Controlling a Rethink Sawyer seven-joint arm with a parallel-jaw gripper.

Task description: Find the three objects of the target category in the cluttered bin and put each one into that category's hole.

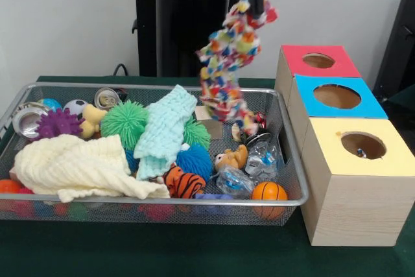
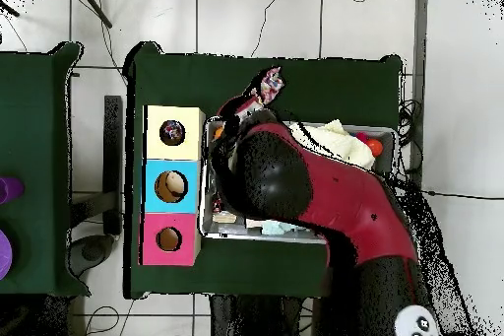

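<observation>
My gripper (image 1: 258,8) is up at the top of the front view, shut on a long knotted bundle of whitish fabric with red, blue and yellow spots (image 1: 228,69). The bundle hangs free above the right part of the wire mesh bin (image 1: 162,200), with its lower end near the bin's contents. In the overhead view the bundle (image 2: 268,85) shows beyond the bin's edge (image 2: 386,135), and my arm hides most of the bin. The yellow-topped box's hole (image 1: 363,144) (image 2: 172,133) is to the right of the bin, with a small coloured thing inside. No other spotted bundle shows.
The bin holds a cream cloth (image 1: 71,167), a mint cloth (image 1: 165,131), green (image 1: 123,123), purple (image 1: 58,122) and blue (image 1: 194,160) spiky balls, a tiger plush (image 1: 183,183), crumpled plastic (image 1: 259,160) and a small basketball (image 1: 268,192). Blue-topped (image 1: 336,96) and red-topped (image 1: 318,60) boxes stand behind the yellow one.
</observation>
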